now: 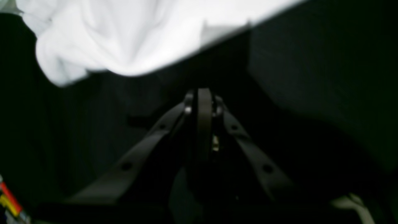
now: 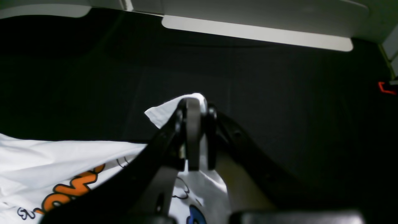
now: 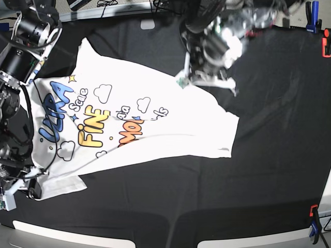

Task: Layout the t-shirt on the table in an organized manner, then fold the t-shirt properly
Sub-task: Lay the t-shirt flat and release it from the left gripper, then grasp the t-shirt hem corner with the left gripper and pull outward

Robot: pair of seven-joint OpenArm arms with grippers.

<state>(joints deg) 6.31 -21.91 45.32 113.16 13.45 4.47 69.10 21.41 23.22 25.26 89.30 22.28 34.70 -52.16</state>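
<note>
Across the surface: the t-shirt [image 3: 139, 119] is spread print-up on the black surface [image 3: 269, 155], reaching from the left edge toward the middle
Left claw [image 1: 202, 93]: seen with jaws pressed together, nothing between them; white cloth lies just beyond it, apart
Right claw [image 2: 194, 105]: clamped on a white corner of the t-shirt near the left front corner
Layout: judged partly done; the body is mostly flat, but wrinkles remain and the near-left corner is bunched
Left to do: smoothing and squaring, then every fold
</note>
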